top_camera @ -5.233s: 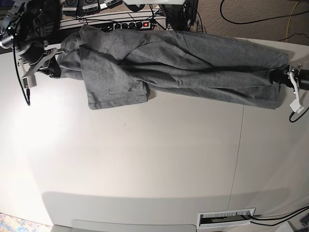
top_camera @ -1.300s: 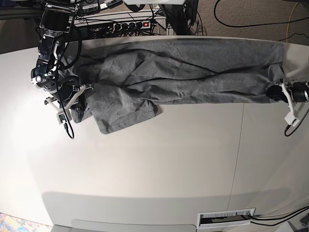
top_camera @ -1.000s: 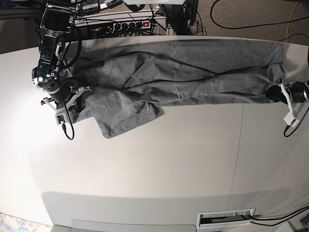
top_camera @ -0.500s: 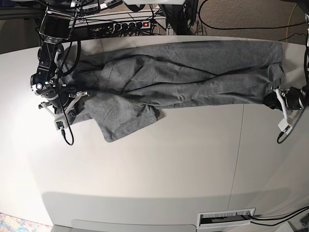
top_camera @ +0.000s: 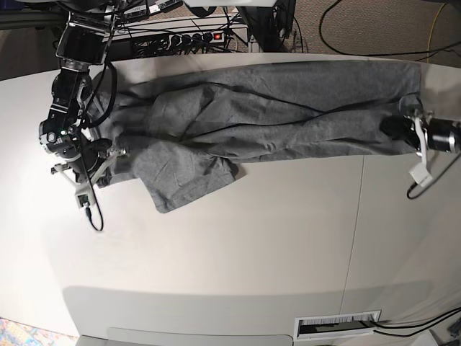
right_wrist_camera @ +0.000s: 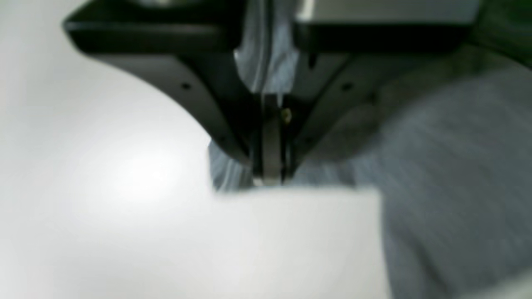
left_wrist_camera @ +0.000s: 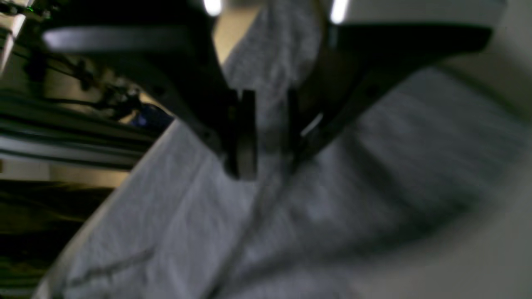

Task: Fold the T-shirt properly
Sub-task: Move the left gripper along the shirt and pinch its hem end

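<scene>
T-shirt (top_camera: 274, 108), a plain heather-grey short-sleeved cotton one, is stretched out as a long crumpled band across the far part of the white table (top_camera: 216, 245), so the step in hand looks like spreading and flattening, with no real fold made yet.

Going from the left of the base view: the right gripper (top_camera: 101, 169) is seen with its jaws pressed fully together on a thin edge of grey cloth. In the right wrist view that edge is pinched right between the jaws (right_wrist_camera: 270, 166), with bare white table just ahead of the tips and the bulk of the shirt off to one side. A loose flap of fabric, probably a sleeve, is draped out beside that gripper.

The middle of the shirt is bunched into long diagonal ridges.

At the far right the left gripper (top_camera: 396, 128) is held partly closed, over the cloth with nothing clamped between its jaws (left_wrist_camera: 270, 137); the fabric trails away below the tips.

For the next move, both ends would probably need to be drawn toward the near side so the wrinkled body gets laid flat. The twisted middle could be dragged along uneven.
</scene>
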Robot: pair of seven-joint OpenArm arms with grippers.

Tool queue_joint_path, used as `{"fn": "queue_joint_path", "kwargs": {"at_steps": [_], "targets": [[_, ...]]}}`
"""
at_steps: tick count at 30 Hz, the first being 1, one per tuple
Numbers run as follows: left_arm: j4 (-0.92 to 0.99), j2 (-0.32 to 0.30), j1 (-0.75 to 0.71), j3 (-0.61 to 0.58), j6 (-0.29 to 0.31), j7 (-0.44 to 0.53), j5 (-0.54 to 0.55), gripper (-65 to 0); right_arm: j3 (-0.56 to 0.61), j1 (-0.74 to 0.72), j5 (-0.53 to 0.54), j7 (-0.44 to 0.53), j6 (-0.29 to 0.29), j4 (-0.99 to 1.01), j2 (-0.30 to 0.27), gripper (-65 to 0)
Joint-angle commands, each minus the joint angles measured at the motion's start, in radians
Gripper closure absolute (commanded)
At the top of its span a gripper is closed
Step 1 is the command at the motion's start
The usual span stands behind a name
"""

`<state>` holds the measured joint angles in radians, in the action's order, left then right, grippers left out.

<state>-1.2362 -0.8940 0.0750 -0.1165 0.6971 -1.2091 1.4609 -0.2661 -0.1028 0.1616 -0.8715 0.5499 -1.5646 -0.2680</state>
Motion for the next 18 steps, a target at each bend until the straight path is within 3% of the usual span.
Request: {"fn": "queue_joint_path", "kwargs": {"at_steps": [1,5,8,10,15,18], "targets": [[-0.009,-0.013,0.003,0.01,0.001,0.037,0.023,-9.9,-0.004,-0.027,0.034,0.019,0.002,-0.039,-0.014,0.0],[-0.008,0.051,-0.049,0.01,0.001,0.173,-0.141,-9.9,-0.003,-0.052,0.175,-0.016,0.003,-0.059,-0.008,-1.1],[-0.008,0.092,-0.072,0.01,0.001,0.246,-0.299,-9.9,-0.001,-0.058,0.181,-0.012,0.004,-0.056,0.015,-14.5],[-0.008,0.113,-0.075,0.01,0.001,0.27,-0.372,-9.9,-0.001,-0.058,0.179,-0.008,0.004,-0.047,0.031,-18.6],[-0.008,0.135,-0.075,0.01,0.001,0.302,-0.422,-9.9,0.0,-0.084,0.164,0.095,0.006,0.073,0.047,-18.8],[-0.008,0.134,-0.075,0.01,0.001,0.301,-0.422,-9.9,0.0,-0.137,0.155,0.105,0.006,0.158,0.047,-18.8]]}}
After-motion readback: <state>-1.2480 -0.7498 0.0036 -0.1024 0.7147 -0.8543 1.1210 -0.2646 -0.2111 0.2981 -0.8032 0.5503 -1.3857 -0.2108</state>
